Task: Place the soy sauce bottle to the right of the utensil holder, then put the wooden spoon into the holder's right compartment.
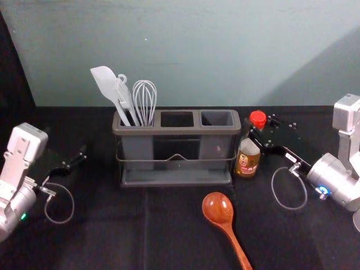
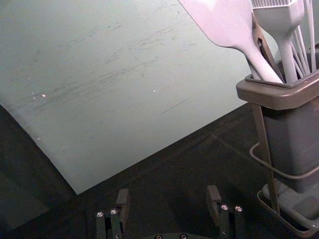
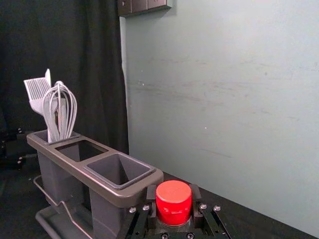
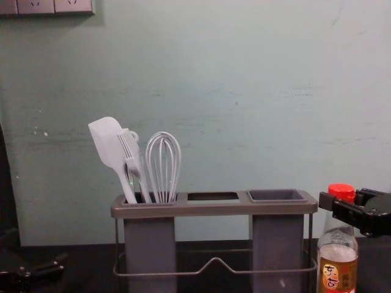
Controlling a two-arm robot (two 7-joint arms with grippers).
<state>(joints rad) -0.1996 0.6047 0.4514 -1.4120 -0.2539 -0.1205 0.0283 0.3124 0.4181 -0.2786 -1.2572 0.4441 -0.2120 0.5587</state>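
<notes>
The soy sauce bottle (image 1: 247, 162) is standing upright on the dark table (image 1: 112, 230), just beside the right end of the utensil holder (image 1: 177, 130). The right gripper (image 1: 262, 127) is reaching in from the robot's right and clamping the top of the bottle, its two fingers closing on opposite sides around the red cap (image 3: 173, 199).

The wooden spoon (image 1: 218, 208) is lying on the table in front of the holder, its bowl pointing toward the holder and its handle slanting toward the near edge and the robot's right. It is resting apart from the bottle and both grippers.

The holder's right compartment (image 1: 217, 119) and middle compartment (image 1: 177, 119) are sitting empty, while a spatula (image 1: 107, 83), a brush (image 1: 125, 97) and a whisk (image 1: 144, 101) are leaning in the left one.

The left gripper (image 1: 81, 157) is waiting low over the table, to the left of the holder and apart from it, its fingers spreading wide with nothing between them.
</notes>
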